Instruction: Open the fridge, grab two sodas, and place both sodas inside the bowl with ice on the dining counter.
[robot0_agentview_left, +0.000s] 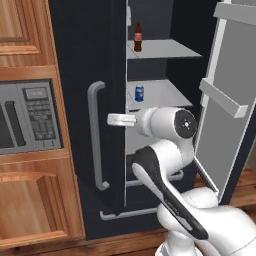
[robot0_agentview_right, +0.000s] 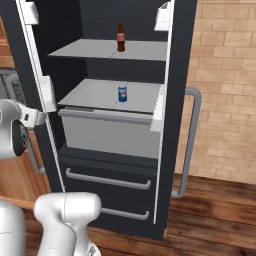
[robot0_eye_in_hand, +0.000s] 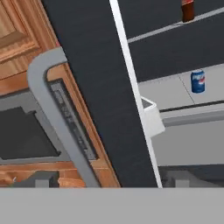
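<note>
The black fridge (robot0_agentview_left: 85, 60) has its right door (robot0_agentview_left: 225, 100) swung wide and its left door (robot0_eye_in_hand: 96, 87) standing wide open too. A dark-brown soda bottle (robot0_agentview_left: 138, 37) (robot0_agentview_right: 120, 37) (robot0_eye_in_hand: 188, 11) stands on the upper shelf. One shelf lower sits a blue soda can (robot0_agentview_left: 139, 93) (robot0_agentview_right: 122, 94) (robot0_eye_in_hand: 197, 82). My gripper (robot0_agentview_left: 115, 120) (robot0_agentview_right: 37, 116) (robot0_eye_in_hand: 110, 179) is open at the left door's free edge. Its fingertips (robot0_eye_in_hand: 41, 179) stand wide apart, one on each side of that edge, left of the can and below it. The bowl and the dining counter are out of view.
A grey built-in microwave (robot0_agentview_left: 27, 117) (robot0_eye_in_hand: 26, 135) sits in wood cabinets (robot0_agentview_left: 30, 200) left of the fridge. The left door's grey bar handle (robot0_agentview_left: 97, 135) (robot0_eye_in_hand: 48, 87) is just left of my hand. Two lower drawers (robot0_agentview_right: 107, 180) are shut. A brick wall (robot0_agentview_right: 225, 75) rises at the right.
</note>
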